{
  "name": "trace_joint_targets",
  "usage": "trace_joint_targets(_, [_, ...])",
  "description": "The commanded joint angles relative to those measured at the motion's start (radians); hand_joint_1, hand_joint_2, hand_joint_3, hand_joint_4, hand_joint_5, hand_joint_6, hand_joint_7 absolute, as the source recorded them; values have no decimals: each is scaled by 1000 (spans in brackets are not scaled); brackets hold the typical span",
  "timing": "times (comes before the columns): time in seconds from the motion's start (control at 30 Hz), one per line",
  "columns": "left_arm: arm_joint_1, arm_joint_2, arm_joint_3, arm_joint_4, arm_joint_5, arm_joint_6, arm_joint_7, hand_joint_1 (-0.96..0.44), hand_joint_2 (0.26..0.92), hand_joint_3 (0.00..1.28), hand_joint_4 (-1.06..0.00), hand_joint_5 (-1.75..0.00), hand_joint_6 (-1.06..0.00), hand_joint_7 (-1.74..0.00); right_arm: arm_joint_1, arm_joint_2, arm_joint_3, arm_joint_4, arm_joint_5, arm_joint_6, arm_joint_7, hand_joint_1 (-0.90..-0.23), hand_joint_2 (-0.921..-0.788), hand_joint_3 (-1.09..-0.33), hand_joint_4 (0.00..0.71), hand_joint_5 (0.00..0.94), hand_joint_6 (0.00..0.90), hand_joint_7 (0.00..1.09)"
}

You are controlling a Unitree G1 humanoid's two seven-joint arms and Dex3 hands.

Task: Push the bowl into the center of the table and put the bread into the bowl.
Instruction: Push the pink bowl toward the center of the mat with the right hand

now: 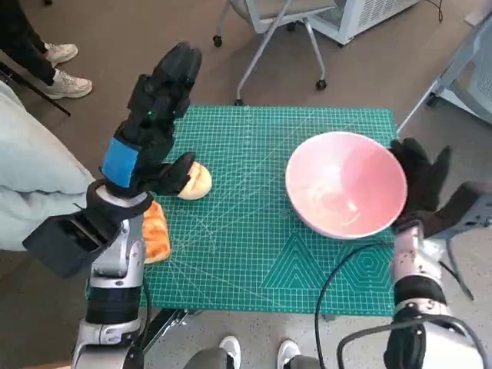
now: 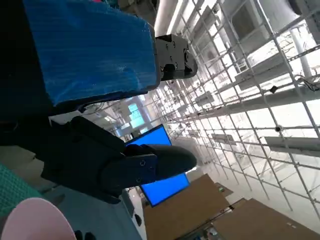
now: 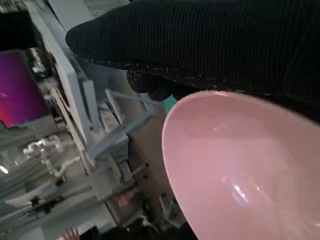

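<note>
Landmark = green gridded cutting mat (image 1: 254,254) covering the table.

Nearest, at the mat's near-left edge: an orange-brown glazed bread piece (image 1: 156,233), partly under the left forearm. Just beyond it, a pale round bread roll (image 1: 196,181) lies on the mat's left side. Left hand (image 1: 157,108) w/ blue tape hovers over it, fingers spread, holding nothing.

Wide pink smooth-sided bowl (image 1: 346,183) sits on the mat's right half, off centre. Gloved right hand (image 1: 423,181) is at its far-right rim, fingers spread, looks to be touching, not gripping.

Judgement: bowl prob. light, rigid, may slide easily, so push low on the wall. Roll prob. soft and squashable, so pinch gently across its sides.
</note>
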Motion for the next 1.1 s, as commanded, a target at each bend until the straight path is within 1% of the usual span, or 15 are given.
trace_joint_targets(0.03, [30,13,10,-40,5,8,14,-713,921,542,-52,-2,1,-305,-12,39,-12,14,5,30,7,-556,-921,-788,77,11,212,62])
trace_joint_targets(0.17, [43,16,12,-63,2,25,22,-714,921,542,-52,-1,0,-308,-24,59,-21,17,10,47,20,-573,-921,-773,93,17,228,72])
trace_joint_targets(0.4, [74,21,20,-103,-7,50,31,-718,921,529,-52,-1,0,-321,-38,82,-33,18,8,61,50,-576,-921,-775,83,7,210,65])
trace_joint_targets(0.53, [96,25,26,-130,-9,62,38,-719,921,525,-52,-1,1,-323,-54,101,-35,19,6,70,59,-573,-921,-779,76,3,201,61])
trace_joint_targets(0.63, [108,28,30,-146,-7,69,45,-720,921,524,-53,-1,1,-323,-59,108,-38,20,6,77,64,-569,-921,-779,73,1,199,59])
trace_joint_targets(0.9, [134,37,40,-168,13,68,66,-716,921,530,-53,-1,1,-288,-76,142,-44,22,6,88,63,-558,-921,-783,71,3,200,57])
trace_joint_targets(1.1, [142,40,41,-177,20,72,76,-709,921,537,-47,0,1,-269,-91,172,-43,23,3,95,48,-562,-921,-775,71,2,207,57])
